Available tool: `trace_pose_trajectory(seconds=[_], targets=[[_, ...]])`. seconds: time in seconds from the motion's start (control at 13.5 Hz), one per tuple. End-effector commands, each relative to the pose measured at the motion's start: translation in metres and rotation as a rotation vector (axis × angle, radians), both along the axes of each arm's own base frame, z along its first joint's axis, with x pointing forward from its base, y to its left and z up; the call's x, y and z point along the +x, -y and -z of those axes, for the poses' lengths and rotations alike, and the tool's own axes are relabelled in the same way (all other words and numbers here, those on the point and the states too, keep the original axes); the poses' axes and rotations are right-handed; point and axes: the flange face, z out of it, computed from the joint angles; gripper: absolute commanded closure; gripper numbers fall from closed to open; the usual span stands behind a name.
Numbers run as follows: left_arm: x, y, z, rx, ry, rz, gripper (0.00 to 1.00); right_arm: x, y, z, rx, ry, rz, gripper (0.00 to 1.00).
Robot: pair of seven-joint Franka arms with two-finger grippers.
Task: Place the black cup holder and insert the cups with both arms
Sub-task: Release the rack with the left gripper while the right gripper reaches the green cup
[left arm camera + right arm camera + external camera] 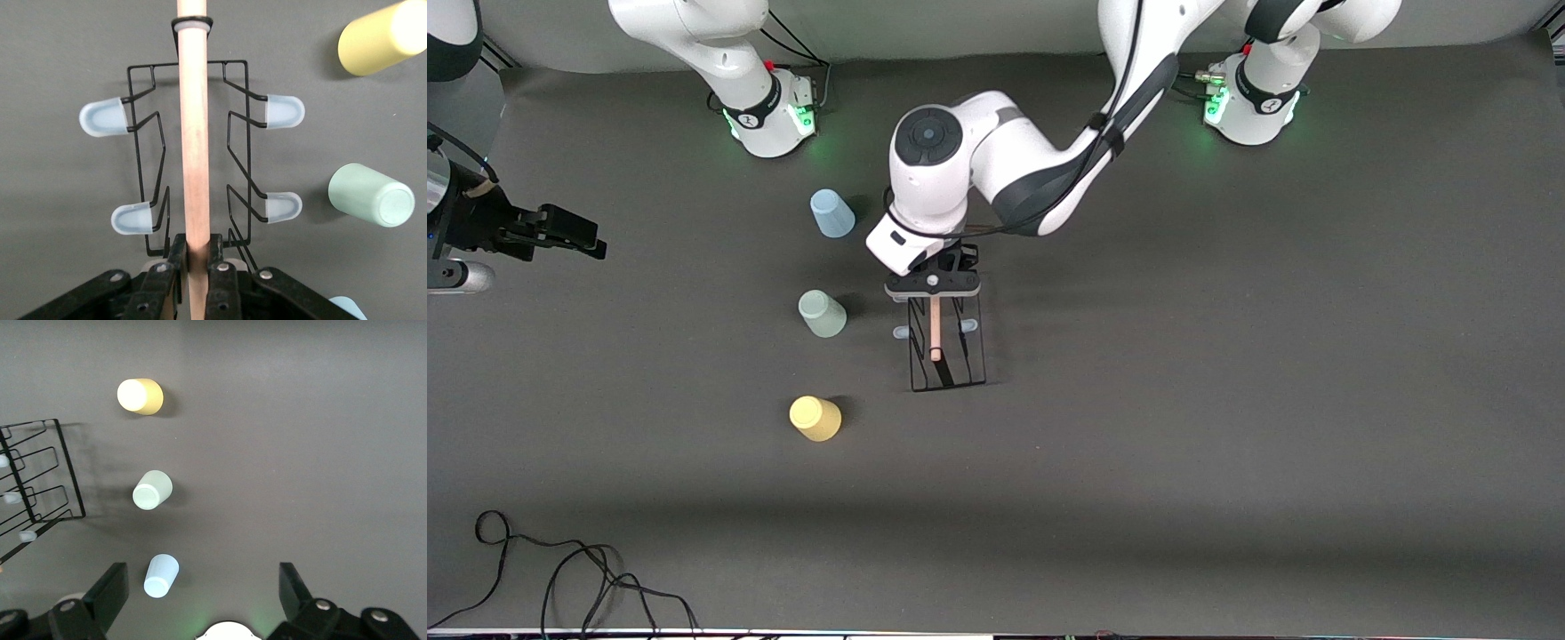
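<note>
The black cup holder (935, 331) stands upright in the middle of the table, its base low on the mat. My left gripper (934, 298) is shut on the wooden rod handle (194, 133) at the end toward the robots' bases, seen up close in the left wrist view (195, 250). Pale peg caps (285, 111) stick out on both sides. Three cups stand in a row beside the holder, toward the right arm's end: blue (831, 213), green (821, 313), yellow (815, 418). My right gripper (574, 236) hangs open and empty (203, 577) high above that end.
Two green-lit arm bases (769, 116) (1249, 102) stand along the table's edge farthest from the front camera. A black cable (560, 578) loops near the front edge at the right arm's end. The dark mat (1227, 400) toward the left arm's end is bare.
</note>
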Motion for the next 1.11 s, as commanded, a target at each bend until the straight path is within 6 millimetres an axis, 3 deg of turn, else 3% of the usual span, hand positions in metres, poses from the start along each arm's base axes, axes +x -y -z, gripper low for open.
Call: trace_pose_trajectory(seconds=[0.0, 0.07, 0.15, 0.22, 0.3, 0.37, 0.44, 0.67, 0.81, 0.89, 1.04], targets=[[0.001, 0.007, 0.014, -0.004, 0.029, -0.009, 1.0, -0.009, 0.002, -0.004, -0.014, -0.003, -0.006, 0.0], [0.001, 0.006, 0.019, -0.006, 0.031, -0.002, 1.0, -0.009, 0.002, -0.004, -0.014, -0.003, -0.006, 0.0], [0.002, 0.005, 0.019, -0.001, 0.03, 0.001, 0.86, -0.009, 0.002, -0.005, -0.014, -0.001, -0.006, 0.0], [0.003, 0.003, 0.016, 0.007, 0.033, 0.0, 0.12, -0.009, 0.0, -0.004, -0.014, -0.004, -0.008, 0.0], [0.004, 0.001, 0.008, 0.018, 0.054, 0.007, 0.0, -0.009, -0.001, -0.004, -0.017, -0.004, -0.011, 0.0], [0.008, -0.004, -0.003, 0.018, 0.064, 0.002, 0.0, -0.009, -0.002, -0.003, -0.017, -0.006, -0.011, 0.0], [0.009, -0.014, -0.034, 0.027, 0.065, -0.004, 0.0, -0.009, -0.002, -0.003, -0.018, -0.007, 0.003, 0.0], [0.023, -0.087, -0.139, 0.031, 0.034, -0.033, 0.0, -0.009, -0.01, -0.003, -0.019, -0.007, 0.044, 0.0], [0.034, -0.155, -0.191, -0.004, -0.001, -0.022, 0.0, -0.007, -0.032, 0.002, -0.025, -0.006, 0.088, 0.0], [0.04, -0.195, -0.206, -0.005, -0.026, -0.009, 0.0, -0.005, -0.035, 0.007, -0.027, -0.009, 0.094, 0.0], [0.057, -0.294, -0.224, -0.011, -0.063, 0.032, 0.0, -0.008, -0.063, 0.024, -0.033, -0.016, 0.081, 0.0]])
